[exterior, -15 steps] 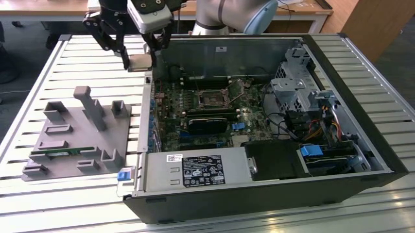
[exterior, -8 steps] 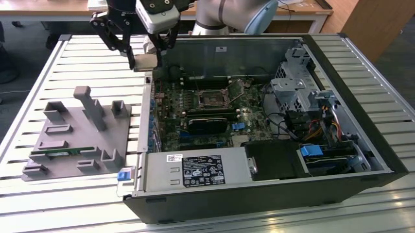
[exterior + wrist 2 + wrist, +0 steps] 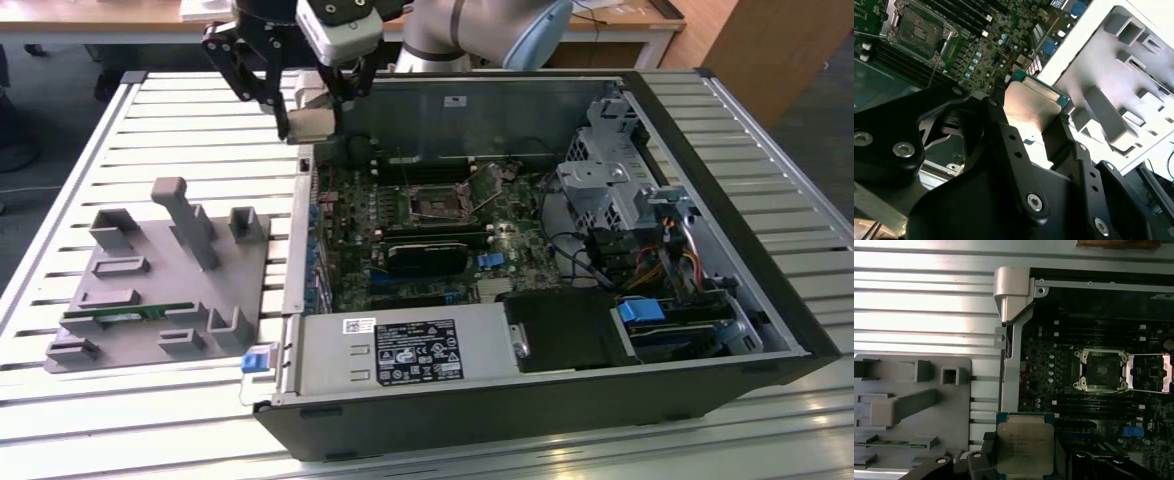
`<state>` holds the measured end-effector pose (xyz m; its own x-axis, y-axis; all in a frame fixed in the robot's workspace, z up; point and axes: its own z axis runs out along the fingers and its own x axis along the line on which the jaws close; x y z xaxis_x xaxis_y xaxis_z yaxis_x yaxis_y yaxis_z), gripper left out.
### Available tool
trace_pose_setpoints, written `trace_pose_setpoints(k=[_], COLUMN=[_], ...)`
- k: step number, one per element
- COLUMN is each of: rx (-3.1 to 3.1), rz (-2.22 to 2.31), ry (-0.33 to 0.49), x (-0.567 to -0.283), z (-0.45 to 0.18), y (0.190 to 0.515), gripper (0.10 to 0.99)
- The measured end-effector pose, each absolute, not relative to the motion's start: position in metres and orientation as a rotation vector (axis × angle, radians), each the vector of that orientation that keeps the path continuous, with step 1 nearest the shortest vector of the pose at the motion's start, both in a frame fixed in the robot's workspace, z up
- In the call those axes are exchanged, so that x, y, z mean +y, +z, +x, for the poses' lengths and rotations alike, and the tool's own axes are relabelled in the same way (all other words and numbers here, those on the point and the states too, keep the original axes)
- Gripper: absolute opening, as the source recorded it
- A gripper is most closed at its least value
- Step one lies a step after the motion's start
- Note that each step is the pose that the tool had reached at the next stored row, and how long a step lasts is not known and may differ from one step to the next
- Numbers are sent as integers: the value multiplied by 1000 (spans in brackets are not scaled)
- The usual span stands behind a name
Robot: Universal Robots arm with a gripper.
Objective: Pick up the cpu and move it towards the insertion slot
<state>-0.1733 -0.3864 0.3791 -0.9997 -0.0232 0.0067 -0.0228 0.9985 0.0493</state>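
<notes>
The cpu (image 3: pixel 1025 445), a flat square chip with a silvery top and a green rim, hangs in the air with my gripper (image 3: pixel 1025 462) shut on it; in the second wrist view its black fingers (image 3: pixel 999 120) press on two opposite edges of the cpu (image 3: pixel 1029 105). In the exterior view the gripper (image 3: pixel 315 105) hovers over the back corner of the open computer case, at its wall on that view's left. The insertion slot (image 3: pixel 1102 371), a square silver-framed socket with a dark centre, lies open on the motherboard (image 3: pixel 438 203), apart from the chip and lower down.
A grey fixture block (image 3: pixel 160 280) with upright pegs stands on the slatted table beside the case and holds a green memory stick (image 3: pixel 120 315). The case wall's silver corner bracket (image 3: pixel 1011 290), long black memory slots (image 3: pixel 1089 335), drive cages and cables (image 3: pixel 627 250) surround the socket.
</notes>
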Motion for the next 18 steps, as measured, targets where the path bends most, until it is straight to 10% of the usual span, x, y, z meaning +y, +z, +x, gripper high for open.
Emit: trace_pose_setpoints(k=[18], rx=[-3134], rz=[36], ry=[-77], x=[-364], z=[-134], y=[375], gripper=[545])
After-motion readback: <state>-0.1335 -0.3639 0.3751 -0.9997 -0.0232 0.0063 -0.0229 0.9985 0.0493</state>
